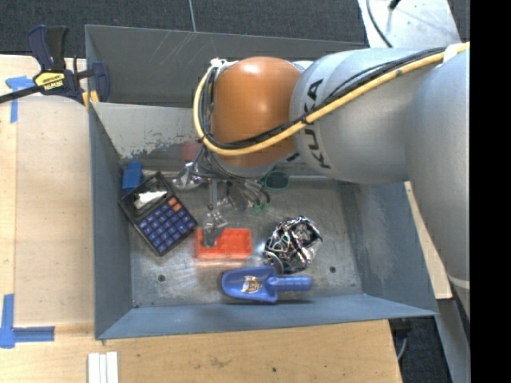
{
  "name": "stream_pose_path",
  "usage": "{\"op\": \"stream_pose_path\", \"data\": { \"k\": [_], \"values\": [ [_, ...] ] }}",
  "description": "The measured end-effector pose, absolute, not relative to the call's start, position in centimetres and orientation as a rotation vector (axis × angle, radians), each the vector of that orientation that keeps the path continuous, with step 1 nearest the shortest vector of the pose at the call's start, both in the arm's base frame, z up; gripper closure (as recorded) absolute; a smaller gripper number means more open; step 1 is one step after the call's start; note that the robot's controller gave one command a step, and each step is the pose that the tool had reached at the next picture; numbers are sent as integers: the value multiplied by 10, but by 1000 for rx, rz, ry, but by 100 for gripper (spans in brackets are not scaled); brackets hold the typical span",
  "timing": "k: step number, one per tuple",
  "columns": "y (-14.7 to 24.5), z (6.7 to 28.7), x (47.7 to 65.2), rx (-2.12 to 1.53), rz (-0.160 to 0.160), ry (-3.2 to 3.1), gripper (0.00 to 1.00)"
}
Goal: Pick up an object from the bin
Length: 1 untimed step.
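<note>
Single camera above bin (106, 214), angled down (arm (375, 126) at right)

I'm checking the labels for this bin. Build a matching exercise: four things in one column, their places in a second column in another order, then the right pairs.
Things
1. calculator
2. orange block
3. black-and-white crumpled bundle
4. blue scoop-like thing

Places
A. by the near wall of the bin, lowest in the view
B. left part of the floor
C. centre, under the gripper
D. right of the orange block

Pairs: 1-B, 2-C, 3-D, 4-A
</note>
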<state>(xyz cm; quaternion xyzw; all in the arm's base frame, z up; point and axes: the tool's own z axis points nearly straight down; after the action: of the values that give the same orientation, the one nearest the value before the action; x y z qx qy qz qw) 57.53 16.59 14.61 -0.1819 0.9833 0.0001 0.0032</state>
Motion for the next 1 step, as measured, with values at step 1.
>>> {"op": "stream_pose_path", "data": {
  "k": [1],
  "values": [
    [207, 104, 568, -147, 0, 3135, 0]
  ]
}}
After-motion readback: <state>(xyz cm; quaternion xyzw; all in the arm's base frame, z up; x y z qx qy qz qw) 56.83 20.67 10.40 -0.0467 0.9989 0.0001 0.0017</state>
